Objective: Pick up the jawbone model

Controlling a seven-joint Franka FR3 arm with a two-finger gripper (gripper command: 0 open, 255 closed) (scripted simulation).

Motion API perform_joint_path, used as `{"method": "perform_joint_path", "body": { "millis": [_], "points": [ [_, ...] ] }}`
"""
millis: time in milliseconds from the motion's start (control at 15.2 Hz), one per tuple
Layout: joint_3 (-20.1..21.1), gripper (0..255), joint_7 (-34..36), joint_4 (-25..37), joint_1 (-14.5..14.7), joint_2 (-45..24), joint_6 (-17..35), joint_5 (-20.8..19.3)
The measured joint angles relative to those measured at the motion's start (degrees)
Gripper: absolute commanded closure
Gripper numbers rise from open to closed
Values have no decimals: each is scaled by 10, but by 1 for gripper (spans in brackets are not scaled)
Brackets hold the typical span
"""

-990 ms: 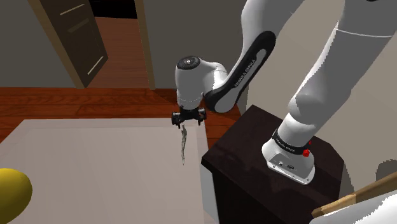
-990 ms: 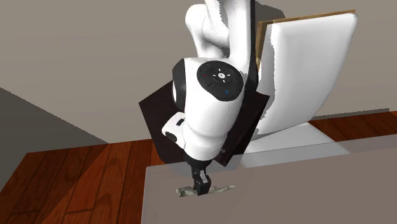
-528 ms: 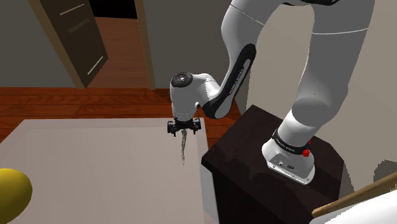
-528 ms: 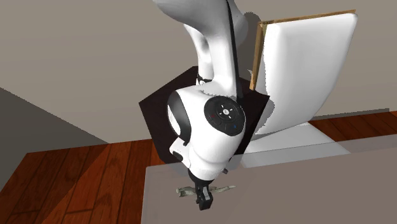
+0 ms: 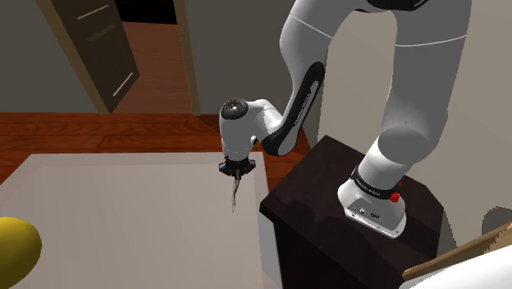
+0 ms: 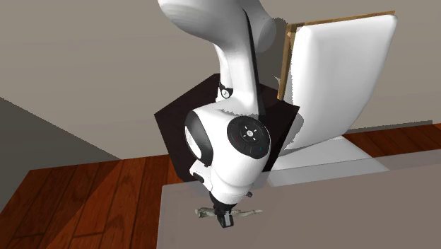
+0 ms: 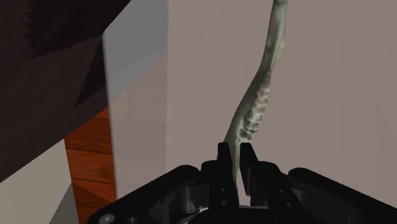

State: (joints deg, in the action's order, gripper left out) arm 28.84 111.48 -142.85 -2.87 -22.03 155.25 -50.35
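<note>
The jawbone model (image 5: pixel 236 194) is a thin, curved, grey-green bone with a row of teeth, lying on the pale table (image 5: pixel 123 222) close to its edge by the stand. My black gripper (image 5: pixel 239 170) points straight down onto the jawbone's middle. In the wrist view the gripper (image 7: pixel 234 156) is shut on the jawbone (image 7: pixel 257 102), whose middle is clasped between the two fingers while the rest curves away over the tabletop. In the second exterior view the gripper (image 6: pixel 225 219) sits on the middle of the jawbone (image 6: pixel 249 211), which sticks out to both sides.
The dark box stand (image 5: pixel 328 213) adjoins the table at the shoulder view's right. A yellow rounded object (image 5: pixel 12 246) sits at the table's left edge. Wooden flooring (image 5: pixel 98 131) and a doorway lie beyond. A white padded chair (image 6: pixel 339 78) stands beside the stand.
The hand has come down onto the jawbone and turned slightly. The fingers, apart before, have closed on the bone's middle.
</note>
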Motion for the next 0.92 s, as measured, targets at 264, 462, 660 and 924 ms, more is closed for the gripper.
{"method": "perform_joint_path", "body": {
  "millis": [264,462,660,924],
  "points": [
    [0,255,0,0,0,0,0,0],
    [3,255,-3,-2,-2,3,-1,4],
    [25,255,-30,-12,-19,28,-9,39],
    [61,255,-75,-23,-43,65,-23,96]
  ]
}}
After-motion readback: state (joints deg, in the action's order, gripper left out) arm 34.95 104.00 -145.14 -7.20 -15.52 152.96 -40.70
